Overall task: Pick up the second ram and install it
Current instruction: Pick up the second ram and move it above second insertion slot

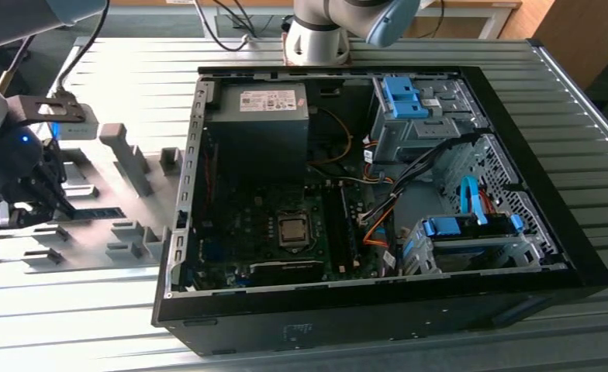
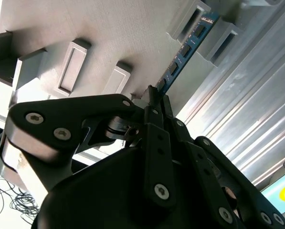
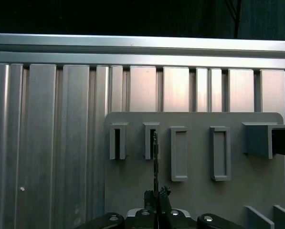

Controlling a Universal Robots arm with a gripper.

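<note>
The second ram [image 2: 184, 49] is a thin blue board with dark chips. It is held on edge above the grey holder plate [image 2: 109, 33], and its far end hangs above two grey holder blocks [image 2: 214, 33]. My gripper [image 2: 154, 98] is shut on its near end. In the first wrist view the ram [image 3: 155, 157] shows edge-on, running from the gripper [image 3: 156, 194] up to a holder block [image 3: 151, 140]. In the exterior view the gripper [image 1: 56, 203] hangs over the holder plate [image 1: 97, 232] at the exterior view's left, with the ram [image 1: 102, 211] held in its fingers.
An open black computer case [image 1: 552, 256] lies at the middle and right of the exterior view, with the motherboard's black slot strips [image 1: 337, 225] inside. The arm's base [image 1: 319, 39] stands behind it. Other grey blocks [image 1: 128, 159] rise from the plate. The table is ribbed metal [image 3: 47, 143].
</note>
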